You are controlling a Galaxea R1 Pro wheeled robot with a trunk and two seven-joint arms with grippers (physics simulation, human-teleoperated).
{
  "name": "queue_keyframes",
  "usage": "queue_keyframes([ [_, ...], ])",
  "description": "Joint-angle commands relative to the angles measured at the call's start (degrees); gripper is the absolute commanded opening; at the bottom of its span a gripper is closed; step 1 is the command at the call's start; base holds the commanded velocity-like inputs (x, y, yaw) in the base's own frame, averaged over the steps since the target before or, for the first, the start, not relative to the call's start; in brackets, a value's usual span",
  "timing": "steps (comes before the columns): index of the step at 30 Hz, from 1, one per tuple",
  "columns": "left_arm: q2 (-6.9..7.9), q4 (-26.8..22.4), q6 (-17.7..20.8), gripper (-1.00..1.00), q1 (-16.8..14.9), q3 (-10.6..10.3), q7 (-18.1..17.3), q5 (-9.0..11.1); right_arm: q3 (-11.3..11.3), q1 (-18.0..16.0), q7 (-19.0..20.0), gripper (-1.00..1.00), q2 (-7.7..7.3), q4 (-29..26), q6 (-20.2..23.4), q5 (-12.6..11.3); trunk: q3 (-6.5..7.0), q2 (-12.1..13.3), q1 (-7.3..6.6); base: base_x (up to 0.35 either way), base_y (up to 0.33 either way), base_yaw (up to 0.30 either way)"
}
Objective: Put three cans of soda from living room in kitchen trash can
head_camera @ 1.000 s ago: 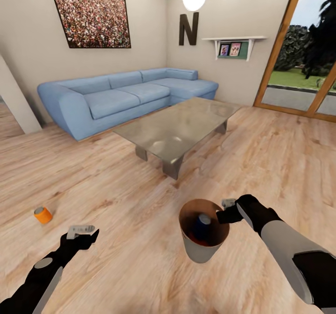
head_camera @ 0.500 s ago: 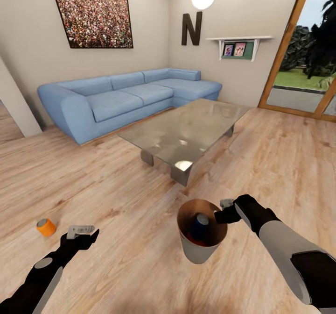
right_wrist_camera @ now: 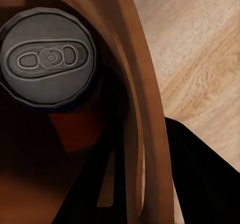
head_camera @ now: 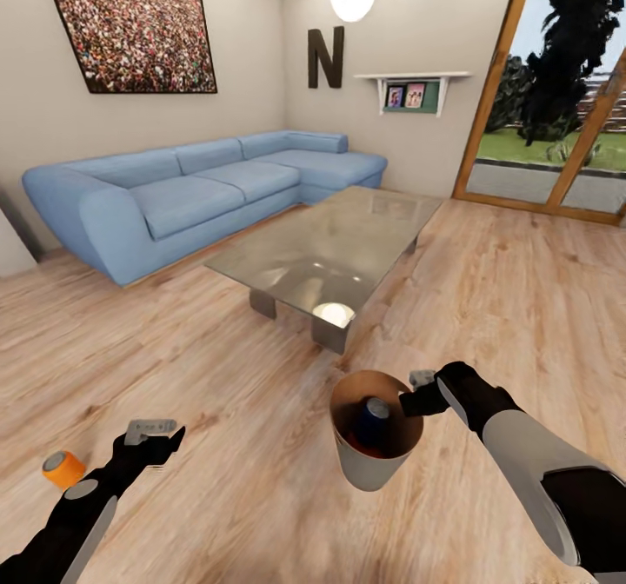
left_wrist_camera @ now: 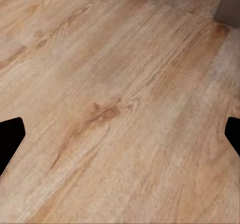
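Note:
My right gripper [head_camera: 416,390] is shut on the rim of the tash can [head_camera: 376,462], a pale bin with a copper-brown inside, held just above the floor. A dark blue can of soda [head_camera: 375,419] stands in it; its silver top [right_wrist_camera: 47,64] shows in the right wrist view beside the bin wall [right_wrist_camera: 145,109], with a reddish shape [right_wrist_camera: 70,129] under it. The orange can of soda [head_camera: 63,469] lies on the wood floor, just left of my left forearm. My left gripper [head_camera: 149,430] hangs open over bare floor, its fingertips [left_wrist_camera: 10,139] wide apart.
This is the living room. A glass coffee table [head_camera: 330,249] stands straight ahead, the light-blue corner sofa [head_camera: 174,193] behind it on the left. Glass garden doors [head_camera: 556,132] are at the right. Wood floor [head_camera: 522,306] stretches right of the table.
The whole view has shifted, so the camera moved. The orange can now shows lower and further left, close to my left forearm. Both arms and the bin keep their places in the picture.

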Motion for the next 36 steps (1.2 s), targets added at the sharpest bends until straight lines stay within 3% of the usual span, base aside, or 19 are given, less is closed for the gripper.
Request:
queue_keyframes([
  [1, 0.00, 0.0, 0.0, 1.00, 0.0, 0.0, 0.0, 0.0, -0.1, 0.0, -0.3, -1.00, 0.00, 0.0, 0.2, -0.9, 0.05, 0.0, 0.00, 0.140, 0.297, -0.238],
  [13, -0.01, 0.0, 0.0, 1.00, 0.0, -0.2, -0.2, -0.2, -0.1, 0.0, -0.3, -1.00, 1.06, 0.0, 0.3, -0.9, 0.20, 0.0, 0.00, 0.042, 0.164, -0.140],
  [36, 0.00, 0.0, 0.1, 1.00, 0.0, -0.2, -0.3, -0.2, -1.8, 0.0, -0.4, -1.00, 1.23, 0.0, 0.4, -0.9, -1.62, 0.0, 0.00, -0.003, 0.300, -0.091],
])
